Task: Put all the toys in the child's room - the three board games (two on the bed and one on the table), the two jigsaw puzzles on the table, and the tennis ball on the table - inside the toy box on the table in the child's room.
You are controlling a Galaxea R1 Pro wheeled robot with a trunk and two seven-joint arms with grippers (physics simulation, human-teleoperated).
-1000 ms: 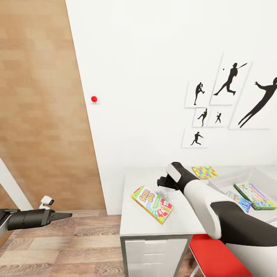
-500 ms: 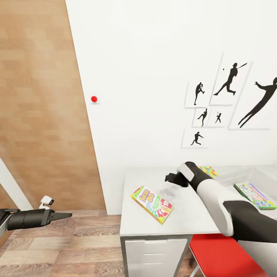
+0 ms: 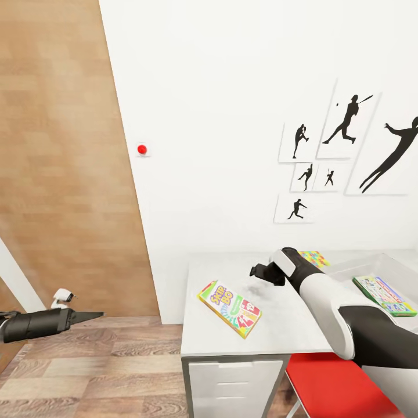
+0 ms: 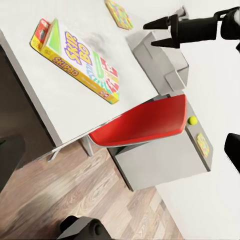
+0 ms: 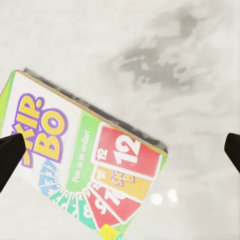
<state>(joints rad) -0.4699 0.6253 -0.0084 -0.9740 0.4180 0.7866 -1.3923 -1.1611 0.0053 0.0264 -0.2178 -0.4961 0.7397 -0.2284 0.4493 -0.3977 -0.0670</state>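
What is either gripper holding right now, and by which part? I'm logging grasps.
Nothing. The right gripper hangs open above the table, near the Skip-Bo box, not touching it. The left gripper is off over the floor, empty.

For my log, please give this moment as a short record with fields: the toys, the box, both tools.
Skip-Bo game: flat on table, free
Jigsaw puzzle: on table, partly behind right arm
Toy box: holds green-edged game
Tennis ball: on lower grey section
Right tool: open, above table, empty
Left tool: over floor, state unclear
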